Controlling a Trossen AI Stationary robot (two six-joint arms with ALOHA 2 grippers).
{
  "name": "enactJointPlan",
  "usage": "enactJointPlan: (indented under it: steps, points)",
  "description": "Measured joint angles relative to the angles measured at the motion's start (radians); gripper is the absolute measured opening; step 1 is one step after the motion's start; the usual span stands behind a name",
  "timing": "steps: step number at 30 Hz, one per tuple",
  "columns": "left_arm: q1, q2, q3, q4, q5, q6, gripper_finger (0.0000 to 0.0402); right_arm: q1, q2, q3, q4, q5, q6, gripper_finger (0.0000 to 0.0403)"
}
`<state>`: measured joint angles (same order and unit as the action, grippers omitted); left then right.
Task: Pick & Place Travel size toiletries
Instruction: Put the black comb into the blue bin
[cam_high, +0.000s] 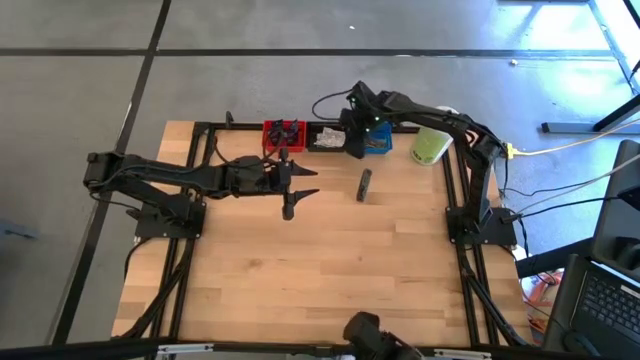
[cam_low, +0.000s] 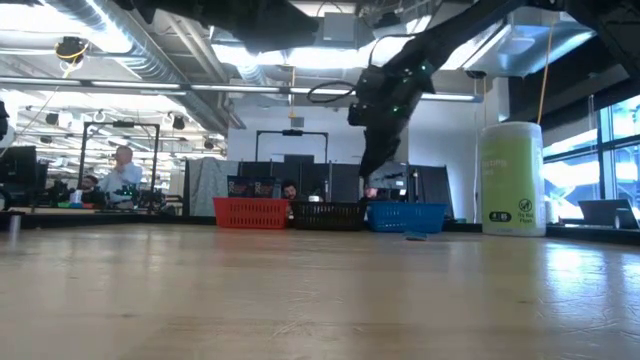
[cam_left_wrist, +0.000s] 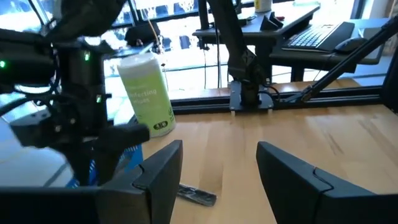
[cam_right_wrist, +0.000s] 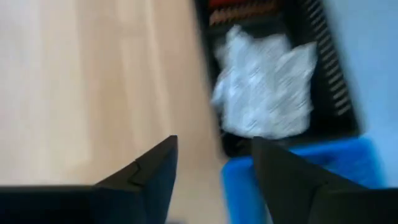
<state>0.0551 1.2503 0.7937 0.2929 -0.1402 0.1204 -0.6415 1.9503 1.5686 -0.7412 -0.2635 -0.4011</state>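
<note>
The right gripper (cam_high: 352, 135) hangs open and empty over the black bin (cam_right_wrist: 323, 74) of clear packets (cam_right_wrist: 264, 84). 1 grey sachet (cam_high: 365, 184) lies mid-table near the open, empty left gripper (cam_high: 300, 183); approach it low, fingers straddling.

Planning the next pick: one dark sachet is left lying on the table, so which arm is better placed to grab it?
Right. Its open right gripper hangs low over the bins, pointing nearly down. The left gripper is higher up and turned sideways.
</note>
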Motion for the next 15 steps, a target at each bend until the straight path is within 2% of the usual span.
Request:
enactJointPlan:
  steps: [4,7,13,15]
  points:
    - [0.0,0.0,0.0,-0.015,0.0,-0.028,0.0205,0.01,-0.002,-0.004,-0.139,-0.038,0.054,0.0165]
    - [0.0,0.0,0.0,-0.031,-0.005,-0.028,0.0205,0.026,-0.019,-0.052,-0.165,-0.047,0.081,0.0124]
    - [0.0,0.0,0.0,-0.059,-0.026,-0.021,0.0205,0.099,-0.139,-0.232,-0.112,-0.045,0.115,0.0026]
    - [0.0,0.0,0.0,-0.058,-0.027,-0.02,0.0205,0.126,-0.194,-0.294,-0.062,-0.024,0.135,0.0008]
